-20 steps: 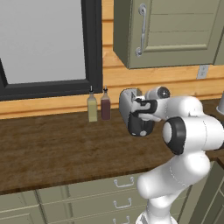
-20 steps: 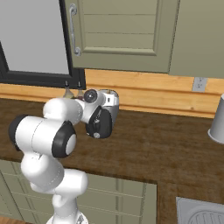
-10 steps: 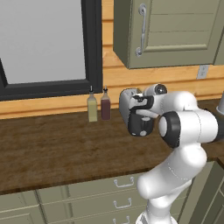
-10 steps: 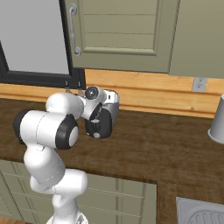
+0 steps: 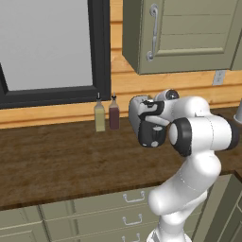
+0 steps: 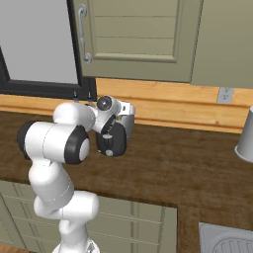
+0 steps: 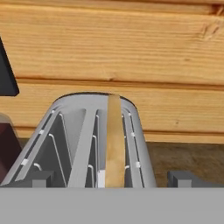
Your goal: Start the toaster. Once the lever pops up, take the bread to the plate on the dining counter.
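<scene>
A: Where does the toaster stand?
B: On the worktop, back against the wall, with the window up to its left and a wall cabinet above.

A: And the bottles?
B: Two bottles stand side by side just left of the toaster, below the window's corner.

A: The bread?
B: Upright in the toaster's right slot, seen from the hand view; the left slot lies beside it.

A: The gripper?
B: Over the toaster's near end, one fingertip on each side of the slots.

A: Anything to the right?
B: An outlet on the wall, a cup-like vessel below it on the worktop, and a sink at the near right corner.
</scene>
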You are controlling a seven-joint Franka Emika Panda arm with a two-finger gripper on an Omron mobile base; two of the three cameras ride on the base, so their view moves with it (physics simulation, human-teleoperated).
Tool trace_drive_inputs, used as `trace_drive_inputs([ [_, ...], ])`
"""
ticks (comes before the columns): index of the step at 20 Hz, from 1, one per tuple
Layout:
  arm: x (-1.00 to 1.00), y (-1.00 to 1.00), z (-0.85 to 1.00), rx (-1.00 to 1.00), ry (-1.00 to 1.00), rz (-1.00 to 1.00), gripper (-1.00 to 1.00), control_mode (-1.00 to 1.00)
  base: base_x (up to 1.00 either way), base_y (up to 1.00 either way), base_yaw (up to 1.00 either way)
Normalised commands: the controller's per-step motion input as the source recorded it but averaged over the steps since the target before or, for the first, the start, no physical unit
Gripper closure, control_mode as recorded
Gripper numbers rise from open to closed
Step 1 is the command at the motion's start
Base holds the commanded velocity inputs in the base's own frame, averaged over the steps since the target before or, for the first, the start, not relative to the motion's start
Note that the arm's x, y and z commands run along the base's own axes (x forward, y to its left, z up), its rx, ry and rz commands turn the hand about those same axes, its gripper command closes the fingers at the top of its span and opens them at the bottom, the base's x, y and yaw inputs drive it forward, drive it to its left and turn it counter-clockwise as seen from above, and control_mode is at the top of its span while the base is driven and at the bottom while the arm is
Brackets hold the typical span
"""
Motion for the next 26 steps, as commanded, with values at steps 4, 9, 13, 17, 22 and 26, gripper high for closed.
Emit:
trace_drive_inputs([
  [4,0.01,-0.03,-0.02,0.00,0.00,0.00,-1.00,-1.00,0.00,0.00,0.00],
  [9,0.02,-0.01,-0.08,0.00,0.00,0.00,-1.00,-1.00,0.00,0.00,0.00],
  [13,0.09,0.00,-0.13,0.00,0.00,0.00,-1.00,-1.00,0.00,0.00,0.00],
  [17,0.10,0.00,-0.02,0.00,0.01,0.00,-1.00,-1.00,0.00,0.00,0.00],
  [22,0.03,0.00,0.00,0.00,0.00,0.00,1.00,-1.00,0.00,0.00,0.00],
  [26,0.00,0.00,0.00,0.00,0.00,0.00,1.00,-1.00,0.00,0.00,0.00],
])
